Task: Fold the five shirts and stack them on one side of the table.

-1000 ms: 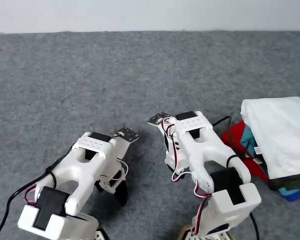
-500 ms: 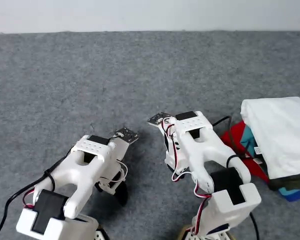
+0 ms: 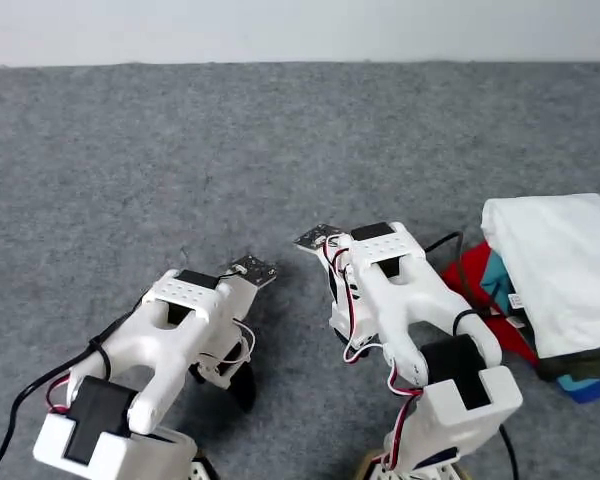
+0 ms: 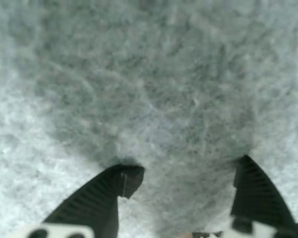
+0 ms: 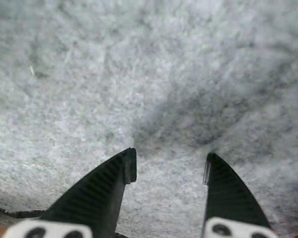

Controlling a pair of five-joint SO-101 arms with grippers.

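The left hand [image 4: 188, 171] stayed still, wide and empty over the grey surface [image 3: 280, 140], while the right hand [image 5: 170, 163], part open and empty, stayed beside the stacked shirts [image 3: 555, 275] at the right edge, suggesting the task was finished.

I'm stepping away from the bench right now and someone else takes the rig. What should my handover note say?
Left gripper: open, empty, over the grey table.
Right gripper: part open, empty, over the table beside the pile.
Shirts: folded pile on the robot's right side, white shirt on top, red shirt and darker layers beneath.
Done: folding and stacking look complete.
Left: count the pile, since five layers cannot be confirmed.
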